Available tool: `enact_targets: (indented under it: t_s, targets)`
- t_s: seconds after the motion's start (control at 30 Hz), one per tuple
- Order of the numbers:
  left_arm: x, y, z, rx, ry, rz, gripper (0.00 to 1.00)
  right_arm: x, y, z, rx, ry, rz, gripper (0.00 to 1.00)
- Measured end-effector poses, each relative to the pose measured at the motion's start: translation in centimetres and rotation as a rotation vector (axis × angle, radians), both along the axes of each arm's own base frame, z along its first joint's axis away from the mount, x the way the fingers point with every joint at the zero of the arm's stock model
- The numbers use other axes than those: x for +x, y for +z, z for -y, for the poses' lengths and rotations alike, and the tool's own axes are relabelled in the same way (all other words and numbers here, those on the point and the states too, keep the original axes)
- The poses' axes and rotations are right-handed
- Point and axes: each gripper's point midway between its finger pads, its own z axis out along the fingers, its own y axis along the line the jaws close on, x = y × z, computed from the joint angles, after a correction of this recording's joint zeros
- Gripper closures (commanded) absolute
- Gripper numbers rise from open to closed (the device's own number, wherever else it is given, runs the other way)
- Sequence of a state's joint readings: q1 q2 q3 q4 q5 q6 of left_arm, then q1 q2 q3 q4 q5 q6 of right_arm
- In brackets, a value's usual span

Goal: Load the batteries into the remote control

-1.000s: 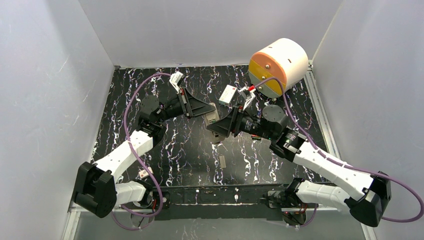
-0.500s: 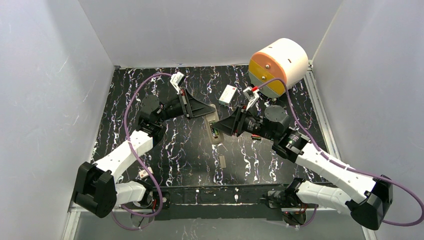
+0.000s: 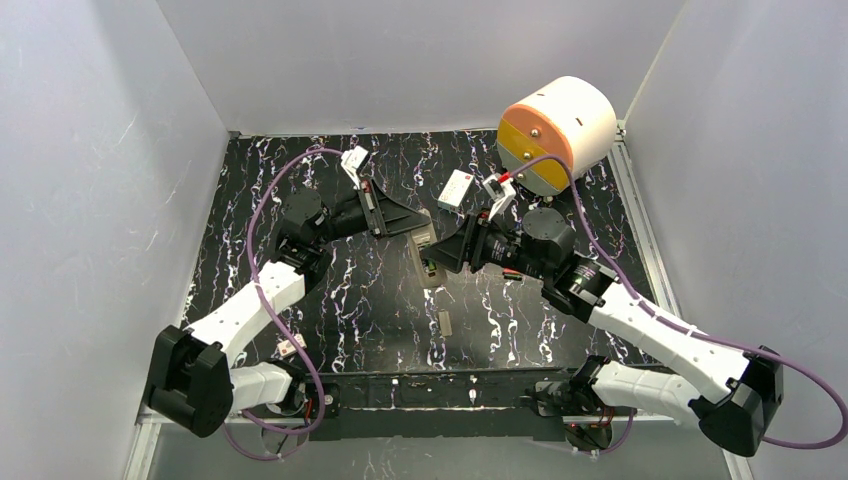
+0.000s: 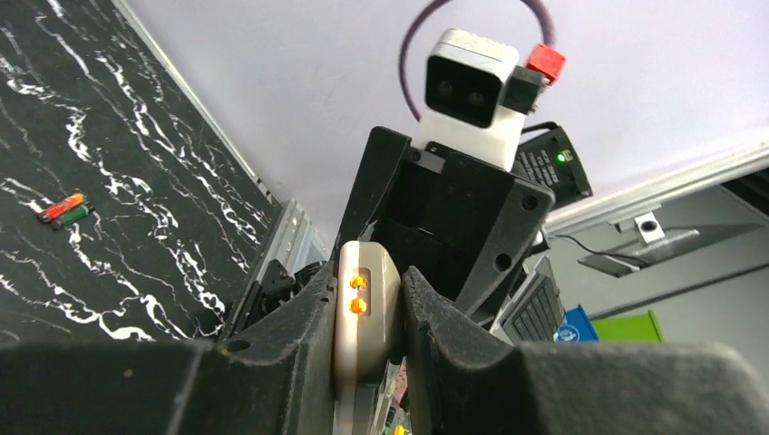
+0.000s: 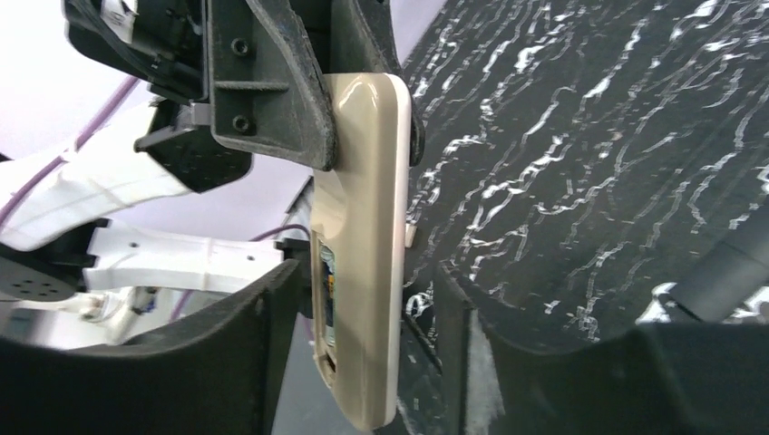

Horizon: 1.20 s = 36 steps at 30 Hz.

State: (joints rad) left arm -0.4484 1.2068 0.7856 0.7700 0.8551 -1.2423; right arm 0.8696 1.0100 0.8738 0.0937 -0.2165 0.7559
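My left gripper is shut on the top end of the remote control, holding it flat above the middle of the table. In the right wrist view the beige remote control shows below the left fingers. Its open battery bay faces left, with a bit of blue and orange inside. My right gripper straddles its lower end, open, with a gap on each side. From above, the left gripper and right gripper meet at the remote control. Red and green batteries lie on the table.
A small grey-beige cover piece lies on the black marbled table in front of the grippers. A white box with a red mark sits behind them. A large white and orange cylinder fills the back right corner. Walls close in three sides.
The right gripper drew back slightly to the right, uncovering the remote's lower end, and its jaws narrowed and widened again. The left arm held still with the remote.
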Motion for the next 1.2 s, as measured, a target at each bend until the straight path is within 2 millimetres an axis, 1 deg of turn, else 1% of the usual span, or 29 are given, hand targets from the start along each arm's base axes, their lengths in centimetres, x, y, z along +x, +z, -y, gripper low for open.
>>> enact_targets:
  t_s: [0.1,0.2,0.27,0.37,0.43,0.5,0.6,0.73,0.87,0.97,1.07,1.13,1.2]
  targets:
    - [0.7,-0.9,-0.2,0.034,0.045,-0.032,1.00,0.3,-0.5,0.4,-0.027,-0.031,-0.010,0.17]
    - [1.8,-2.2,-1.0,0.077,0.120,-0.072,1.00,0.6,-0.7,1.2,-0.048,-0.072,-0.015,0.10]
    - [2.7,-3.5,-1.8,0.110,0.181,-0.103,1.00,0.6,-0.6,2.1,-0.059,-0.106,-0.018,0.08]
    - [3.7,-6.2,-3.3,0.174,0.272,-0.150,1.00,0.8,-0.8,3.3,-0.079,-0.160,-0.025,0.10]
    - [4.1,-8.6,-4.7,0.245,0.351,-0.191,1.00,1.1,-1.7,4.1,-0.116,-0.199,-0.041,0.12]
    - [4.2,-10.2,-6.0,0.312,0.422,-0.215,1.00,1.5,-3.6,4.8,-0.186,-0.240,-0.075,0.13]
    - [3.9,-11.7,-8.1,0.414,0.527,-0.222,1.00,1.9,-7.6,5.5,-0.324,-0.275,-0.142,0.14]
    - [3.2,-12.6,-10.5,0.508,0.627,-0.211,1.00,1.4,-13.7,6.3,-0.514,-0.285,-0.238,0.14]
    - [2.5,-13.4,-12.6,0.582,0.708,-0.214,1.00,0.4,-19.2,6.2,-0.714,-0.268,-0.303,0.14]
    - [2.1,-13.8,-13.6,0.616,0.746,-0.215,1.00,-0.5,-22.7,6.1,-0.860,-0.247,-0.327,0.14]
    - [1.7,-14.0,-14.2,0.637,0.763,-0.217,1.00,-1.3,-24.8,5.2,-0.964,-0.220,-0.318,0.14]
    - [1.5,-14.1,-14.4,0.646,0.769,-0.217,1.00,-1.5,-25.6,4.3,-1.012,-0.212,-0.300,0.18]
    - [1.3,-14.3,-14.6,0.653,0.772,-0.216,1.00,-1.3,-25.8,3.4,-1.048,-0.222,-0.279,0.21]
